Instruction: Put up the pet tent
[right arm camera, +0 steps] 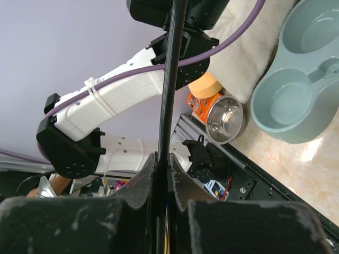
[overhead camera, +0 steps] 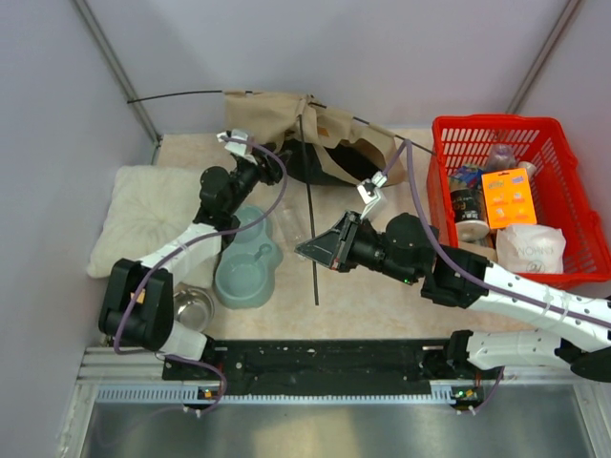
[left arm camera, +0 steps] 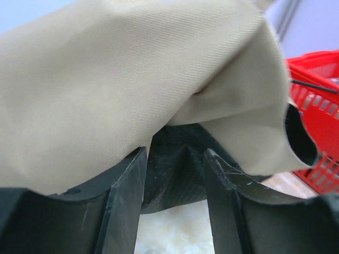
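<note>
A robot lab cell: plain pale walls (overhead camera: 382, 48) braced by metal struts (overhead camera: 119, 67) enclose a table (overhead camera: 382, 315), and two arms (overhead camera: 520, 286) are bolted to a rail (overhead camera: 325, 367) at its near edge.

The jaws pinch a thin black pole (right arm camera: 168, 106), a teal double bowl (right arm camera: 296, 106) nearby.

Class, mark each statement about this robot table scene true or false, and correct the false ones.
1. The right tool is shut on a thin black pole. True.
2. The red basket is empty. False: it holds several packaged items.
3. The left tool has its jaws apart, by the tan fabric of the tent. True.
4. The pillow lies inside the basket. False: it lies on the table, at the left.
5. The teal double bowl sits on the pillow. False: it sits on the table, right of the pillow.
</note>
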Robot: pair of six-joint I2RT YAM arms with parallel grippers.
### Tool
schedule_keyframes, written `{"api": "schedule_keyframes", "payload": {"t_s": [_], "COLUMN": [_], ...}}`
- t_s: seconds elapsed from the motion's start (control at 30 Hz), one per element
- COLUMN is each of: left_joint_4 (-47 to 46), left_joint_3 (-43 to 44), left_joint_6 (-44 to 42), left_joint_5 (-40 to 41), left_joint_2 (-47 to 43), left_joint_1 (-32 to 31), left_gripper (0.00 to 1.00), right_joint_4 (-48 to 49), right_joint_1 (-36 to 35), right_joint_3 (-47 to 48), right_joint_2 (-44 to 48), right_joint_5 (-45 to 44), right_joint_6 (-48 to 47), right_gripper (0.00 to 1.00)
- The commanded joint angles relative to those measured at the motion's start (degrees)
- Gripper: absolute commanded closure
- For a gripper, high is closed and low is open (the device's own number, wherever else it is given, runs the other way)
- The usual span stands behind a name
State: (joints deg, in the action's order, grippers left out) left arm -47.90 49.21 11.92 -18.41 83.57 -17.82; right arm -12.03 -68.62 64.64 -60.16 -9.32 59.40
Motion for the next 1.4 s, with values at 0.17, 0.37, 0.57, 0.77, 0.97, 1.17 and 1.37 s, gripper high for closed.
{"api": "schedule_keyframes", "payload": {"t_s": [0.17,0.37,0.57,0.77,0.97,1.17,1.37], "left_joint_4": [6.2,9.2,12.4,23.4,23.7,20.0,13.1], "left_joint_3": [4.7,8.6,8.4,10.9,5.8,2.9,5.8], "left_joint_6": [-3.7,-3.7,-2.8,-4.0,-2.3,-1.6,8.9], "left_joint_5": [15.0,17.0,27.1,27.6,21.9,5.4,-14.1], "left_joint_2": [2.2,5.5,2.9,-1.9,-8.3,-10.4,-4.4], "left_joint_1": [0.2,0.2,0.3,0.2,0.3,1.0,2.2], "left_gripper": [0.45,0.43,0.43,0.43,0.43,0.45,0.67], "right_joint_4": [1.8,1.6,1.6,1.4,1.4,1.5,1.8], "right_joint_1": [0.2,0.2,0.2,0.2,0.2,0.2,0.3], "right_joint_3": [2.1,1.5,1.4,1.5,1.5,1.2,1.2], "right_joint_2": [1.5,1.5,1.7,1.8,2.4,2.8,3.1], "right_joint_5": [-3.7,-3.9,-4.4,-4.4,-4.6,-4.0,-3.3], "right_joint_6": [-0.7,-0.6,-0.7,-1.1,-1.5,-1.6,-1.8], "right_gripper": [1.00,1.00,1.00,1.00,1.00,1.00,1.00]}}
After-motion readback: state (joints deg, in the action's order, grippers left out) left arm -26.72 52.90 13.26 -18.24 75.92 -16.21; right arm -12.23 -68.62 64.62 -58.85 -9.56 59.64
